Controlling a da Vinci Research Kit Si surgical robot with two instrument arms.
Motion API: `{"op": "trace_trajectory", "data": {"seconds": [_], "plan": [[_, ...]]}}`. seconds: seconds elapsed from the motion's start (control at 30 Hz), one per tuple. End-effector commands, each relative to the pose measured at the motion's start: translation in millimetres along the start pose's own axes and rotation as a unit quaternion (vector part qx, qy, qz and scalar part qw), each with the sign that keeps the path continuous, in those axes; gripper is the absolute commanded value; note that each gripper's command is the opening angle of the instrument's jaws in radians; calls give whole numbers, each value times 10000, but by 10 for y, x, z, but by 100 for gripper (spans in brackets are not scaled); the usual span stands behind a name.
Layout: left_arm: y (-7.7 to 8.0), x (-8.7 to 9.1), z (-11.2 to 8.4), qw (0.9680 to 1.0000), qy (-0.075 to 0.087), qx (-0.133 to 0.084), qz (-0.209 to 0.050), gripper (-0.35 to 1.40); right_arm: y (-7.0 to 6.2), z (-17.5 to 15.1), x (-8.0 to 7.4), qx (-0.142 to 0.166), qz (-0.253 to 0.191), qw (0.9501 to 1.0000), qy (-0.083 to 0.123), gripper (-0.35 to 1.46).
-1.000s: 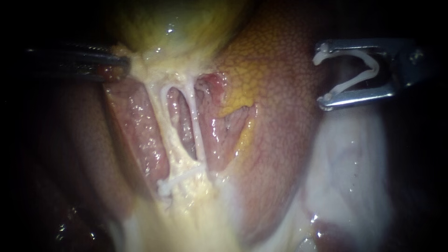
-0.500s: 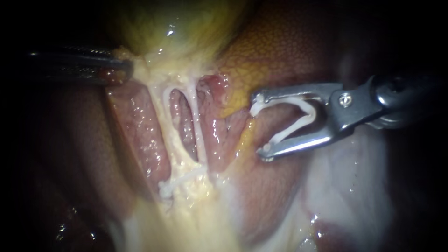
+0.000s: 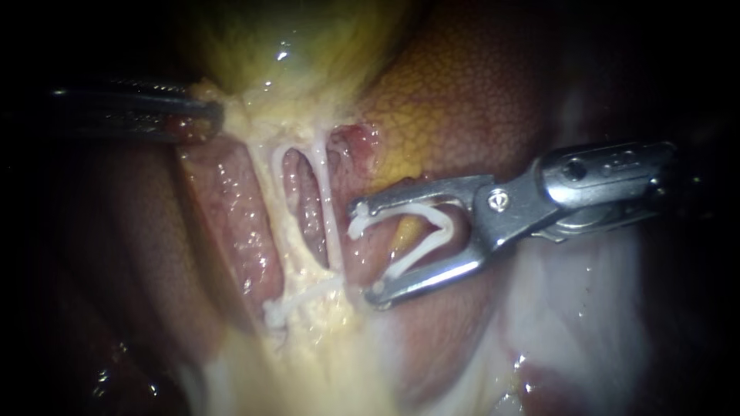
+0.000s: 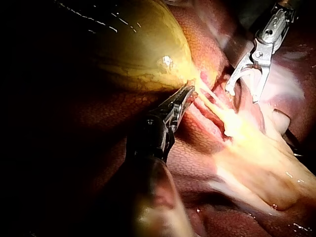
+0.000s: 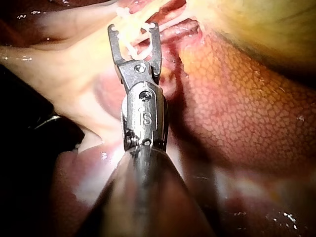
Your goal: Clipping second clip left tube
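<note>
Endoscope view, left to right.

Left instrument (image 3: 202,115): the shaft enters from the upper left and lies almost level. Its jaws are pressed together, pinching the pale tissue (image 3: 250,115) at the foot of the gallbladder (image 3: 293,38), which fills the upper centre.

Left tube (image 3: 279,208): sits left of centre. Its long axis is close to vertical, leaning slightly from upper left to lower right, and runs from the pale tissue down to a yellowish mass at lower centre. The right tube (image 3: 329,216) runs just beside it with a narrow dark-red gap between them.

Lower clip (image 3: 304,294): white, lying slantwise across the lower ends of both tubes.

Right instrument (image 3: 368,250): the shaft enters from the right, over the liver (image 3: 478,85). Its jaws are spread wide and each one bears on an arm of the open clip (image 3: 445,225), a white V seated between them. The V's mouth faces left toward the tubes. Its tips are just beside the right tube, and neither tube lies inside the mouth.

Left wrist view: the jaws are closed on tissue under the gallbladder, and the right instrument stands spread beyond the tubes.

Right wrist view: the jaws are spread and the white clip shows between them. The tubes are just ahead of the tips.
</note>
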Motion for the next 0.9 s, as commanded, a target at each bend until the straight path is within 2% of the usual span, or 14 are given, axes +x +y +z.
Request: {"op": "trace_trajectory", "data": {"seconds": [0.03, 0.33, 0.9], "plan": [[0, -1, -1, 10000, 2, -4, -2, -35, 2, 2, -3, 7, 11, 10000, -7, 49], [-1, -1, 0, 10000, 1, -7, -3, -35, 11, 15, -24, 22, 112, 9999, -30, 49], [-2, -1, 0, 10000, 2, 4, -4, -35, 28, 36, -47, 61, 159, 9998, -61, 49]]}}
